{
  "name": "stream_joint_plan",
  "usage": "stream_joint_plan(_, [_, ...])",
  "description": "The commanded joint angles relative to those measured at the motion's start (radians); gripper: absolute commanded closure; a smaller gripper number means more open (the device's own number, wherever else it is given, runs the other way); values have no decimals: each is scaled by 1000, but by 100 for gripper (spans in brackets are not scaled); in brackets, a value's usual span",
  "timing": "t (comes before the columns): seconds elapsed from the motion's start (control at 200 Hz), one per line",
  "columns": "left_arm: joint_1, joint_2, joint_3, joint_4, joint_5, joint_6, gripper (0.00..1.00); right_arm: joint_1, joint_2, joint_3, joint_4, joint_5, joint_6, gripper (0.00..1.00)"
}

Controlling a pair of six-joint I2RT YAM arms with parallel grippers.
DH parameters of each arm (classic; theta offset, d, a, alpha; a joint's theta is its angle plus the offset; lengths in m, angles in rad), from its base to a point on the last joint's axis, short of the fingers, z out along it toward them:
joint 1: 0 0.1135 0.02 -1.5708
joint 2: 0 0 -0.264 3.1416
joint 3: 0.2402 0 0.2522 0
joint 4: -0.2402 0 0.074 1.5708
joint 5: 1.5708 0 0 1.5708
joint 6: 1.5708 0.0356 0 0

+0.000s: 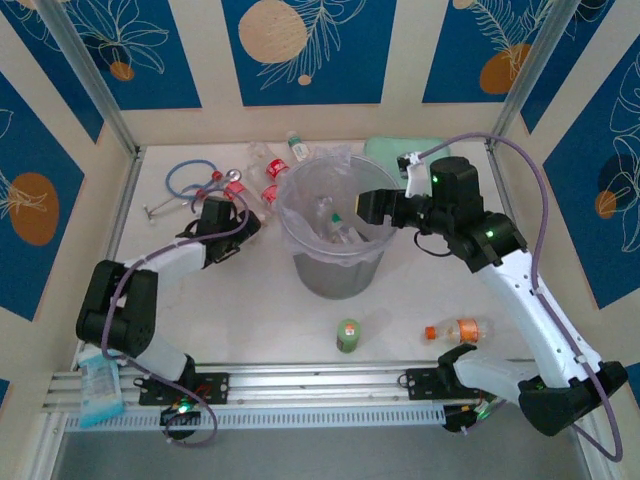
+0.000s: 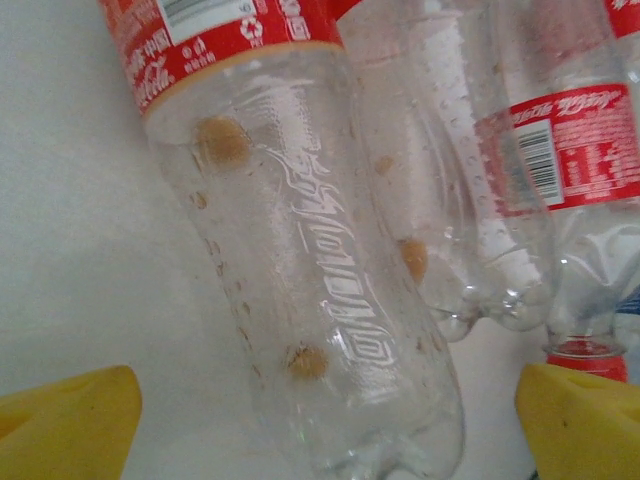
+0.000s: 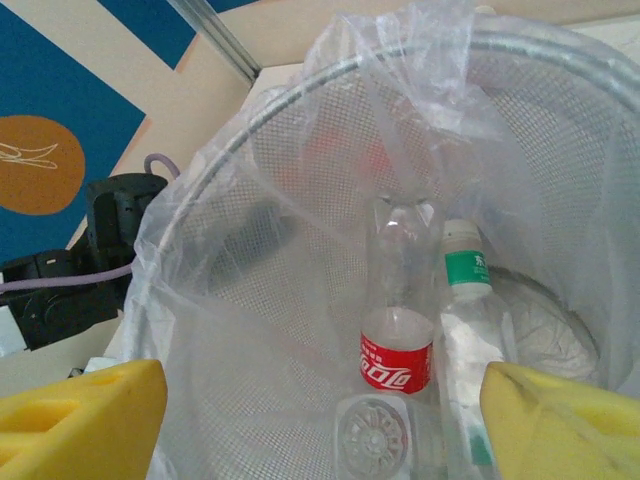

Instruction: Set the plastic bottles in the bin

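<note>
In the left wrist view the nearest red-labelled bottle [image 2: 320, 300] runs off the top edge, so its neck and cap are cut away. It covers much of a second clear bottle [image 2: 450, 200] behind it. A third bottle [image 2: 580, 150] is clipped by the right edge. The red cap [image 2: 585, 352] beneath it is half hidden by a yellow finger pad [image 2: 580, 420], which is itself cut by the bottom edge.

In the right wrist view the bin [image 3: 230, 330] leaves the picture on the right. A bottle base [image 3: 375, 435] low in it shows plainly inside the clear bag [image 3: 400, 50].

From above, the bottles inside the bin [image 1: 335, 225] are too small and hazy to count, perhaps three. The mint-green case [image 1: 385, 152] sits partly behind the right arm [image 1: 520, 270].
</note>
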Motion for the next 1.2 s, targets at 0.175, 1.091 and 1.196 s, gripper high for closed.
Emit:
stream_joint_plan(0.175, [12,63,-12,80,12,-48,21,-9,-39,-21,-1,31,3,18])
stream_joint_plan(1.091, [-118,-840,15,-398,245,385,74,127,259,344,72,-129,-40,18])
stream_joint_plan(1.196, [-171,-909,52,-411,284,432,77,232,367,486,30,-78,-88,16])
